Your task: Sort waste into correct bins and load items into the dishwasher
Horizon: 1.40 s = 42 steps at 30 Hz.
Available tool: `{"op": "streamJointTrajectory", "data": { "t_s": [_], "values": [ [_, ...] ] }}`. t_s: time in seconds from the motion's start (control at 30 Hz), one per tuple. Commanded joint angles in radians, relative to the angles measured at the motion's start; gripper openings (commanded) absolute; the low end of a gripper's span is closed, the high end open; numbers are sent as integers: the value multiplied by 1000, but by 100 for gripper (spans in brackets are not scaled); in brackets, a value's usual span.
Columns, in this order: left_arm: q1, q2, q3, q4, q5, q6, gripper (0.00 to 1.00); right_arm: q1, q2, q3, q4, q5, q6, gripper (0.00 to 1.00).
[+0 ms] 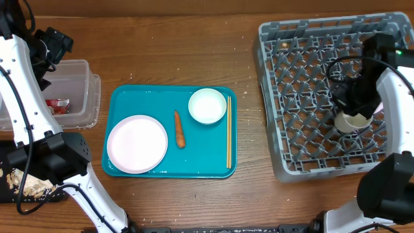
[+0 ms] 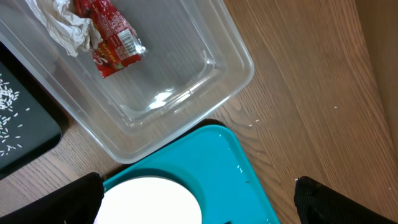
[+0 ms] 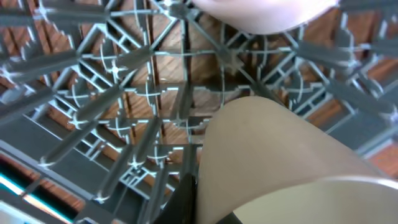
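Right fingers (image 3: 183, 202) clamped on rim of cream cup (image 1: 352, 121), inside dish rack (image 1: 304, 155) near its right edge. Left fingers (image 2: 56, 202) wide apart, by clear tub (image 2: 205, 68) at desk's left edge.

The counter (image 1: 194, 58) is grained wood. The tub (image 2: 186, 74) is clear glossy plastic, the wrapper (image 2: 109, 37) shiny red, the rack (image 1: 266, 77) matt grey plastic, the cup (image 3: 280, 155) matt cream.

The tray (image 1: 200, 152) is teal, the plate (image 1: 136, 144) white (rack (image 1: 297, 97) grey lattice)
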Motion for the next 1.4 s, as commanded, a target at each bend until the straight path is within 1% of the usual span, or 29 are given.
{"op": "streamJointTrajectory", "data": {
  "t_s": [0.0, 0.07, 0.23, 0.3, 0.37, 0.5, 0.53, 0.6, 0.67, 0.73, 0.8, 0.87, 0.97, 1.13, 1.27, 1.37],
  "values": [
    [-6, 5, 7, -2, 2, -14, 100, -40, -95, 87, 0, -56, -34, 4],
    [-6, 5, 7, -2, 2, -14, 100, -70, -129, 92, 24, -190, -119, 4],
    [-6, 5, 7, -2, 2, -14, 100, -144, -126, 58, 84, -547, -309, 4],
    [-6, 5, 7, -2, 2, -14, 100, -183, -116, 42, 132, -649, -347, 4],
    [-6, 5, 7, -2, 2, -14, 100, -225, -107, 41, 166, -686, -348, 4],
    [-6, 5, 7, -2, 2, -14, 100, -386, -61, 41, 246, -869, -369, 4],
    [-6, 5, 7, -2, 2, -14, 100, -439, -31, 41, 249, -963, -416, 4],
    [-6, 5, 7, -2, 2, -14, 100, -517, 37, 41, 232, -1083, -496, 4],
    [-6, 5, 7, -2, 2, -14, 100, -561, 95, 41, 198, -1155, -588, 4],
    [-6, 5, 7, -2, 2, -14, 100, -601, 174, 41, 129, -1230, -722, 4],
    [-6, 5, 7, -2, 2, -14, 100, -623, 240, 41, 71, -1256, -807, 4],
    [-6, 5, 7, -2, 2, -14, 100, -635, 301, 41, 26, -1258, -843, 4],
    [-6, 5, 7, -2, 2, -14, 100, -655, 352, 40, -11, -1258, -846, 4],
    [-6, 5, 7, -2, 2, -14, 100, -722, 358, 40, -50, -1234, -834, 4],
    [-6, 5, 7, -2, 2, -14, 100, -801, 358, 41, -87, -1206, -834, 9],
    [-6, 5, 7, -2, 2, -14, 100, -871, 358, 41, -100, -1180, -834, 18]
  ]
}}
